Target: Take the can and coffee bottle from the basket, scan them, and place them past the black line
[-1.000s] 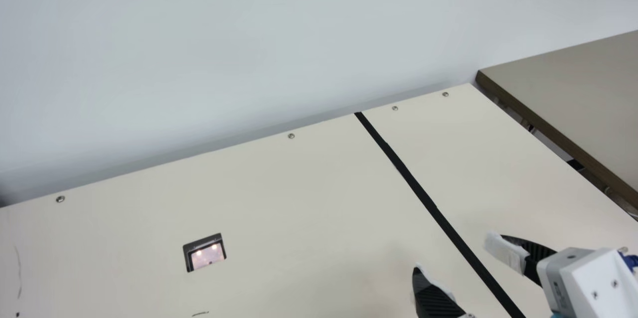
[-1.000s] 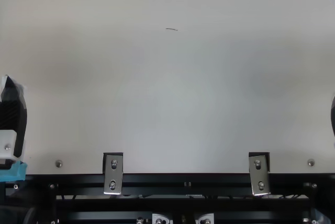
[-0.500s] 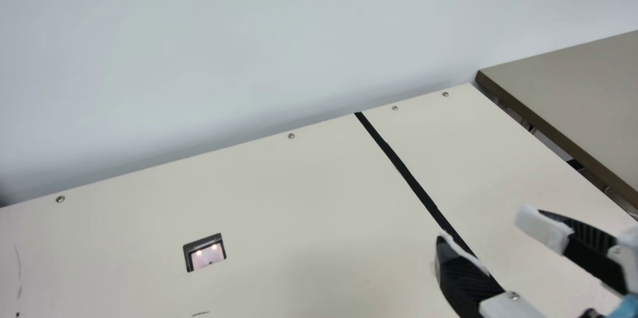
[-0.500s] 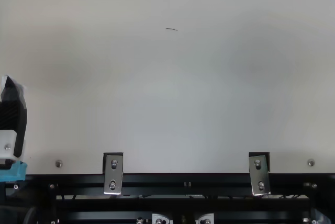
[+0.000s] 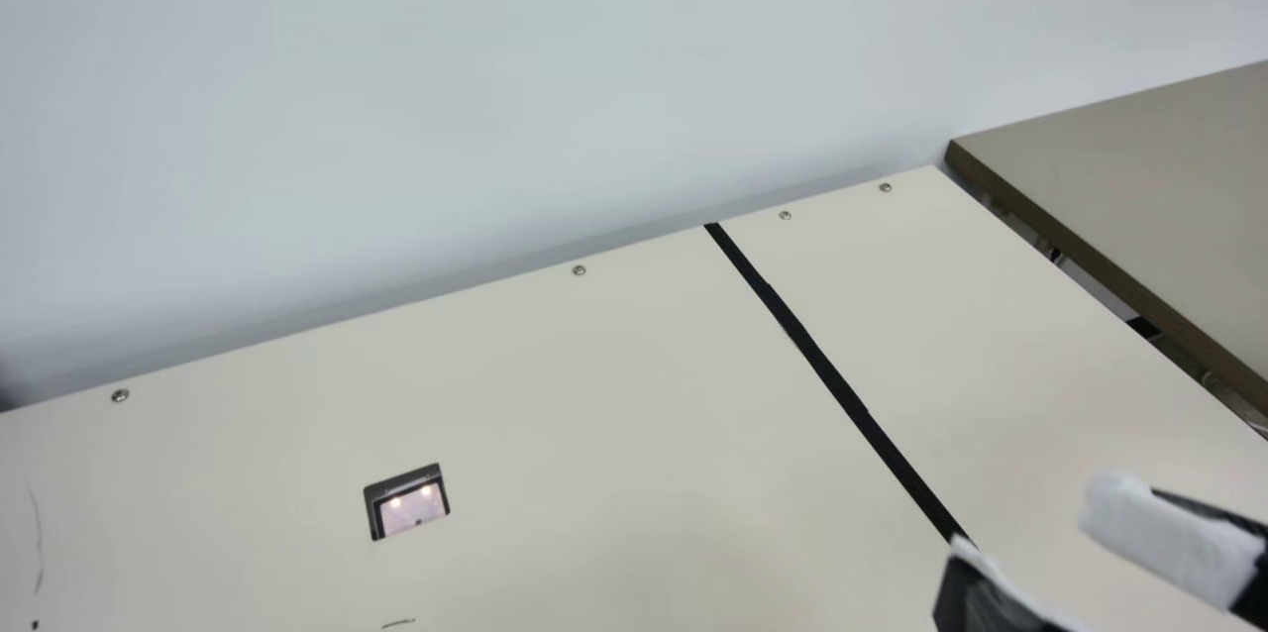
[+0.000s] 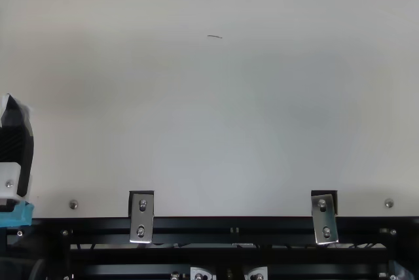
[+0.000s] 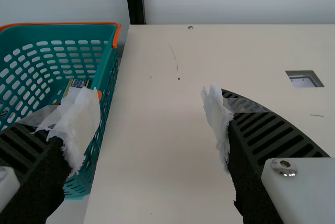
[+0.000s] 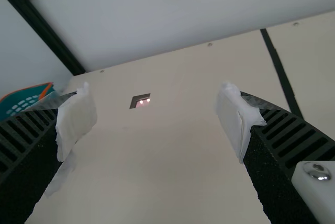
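Now, right end effector [image 5: 1032, 523]: wide apart, near right
Left end effector [image 6: 16, 120]: wide apart, near left
Basket [image 7: 108, 77]: left, beside counter [image 5: 594, 394]

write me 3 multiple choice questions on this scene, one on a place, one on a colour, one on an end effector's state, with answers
1. In the main view, where is the lit window?
A) left of the black line
B) right of it
C) on it

2. What colour is the basket's rim?
A) white
B) black
C) orange

3. How is the right end effector?
A) shut, tips touching
B) open, holding nothing
C) shut on a can

1: A, the line runs well to the window's right.
2: C, the left wrist view shows orange edging above teal walls.
3: B, its own wrist view shows a wide gap with nothing gripped.
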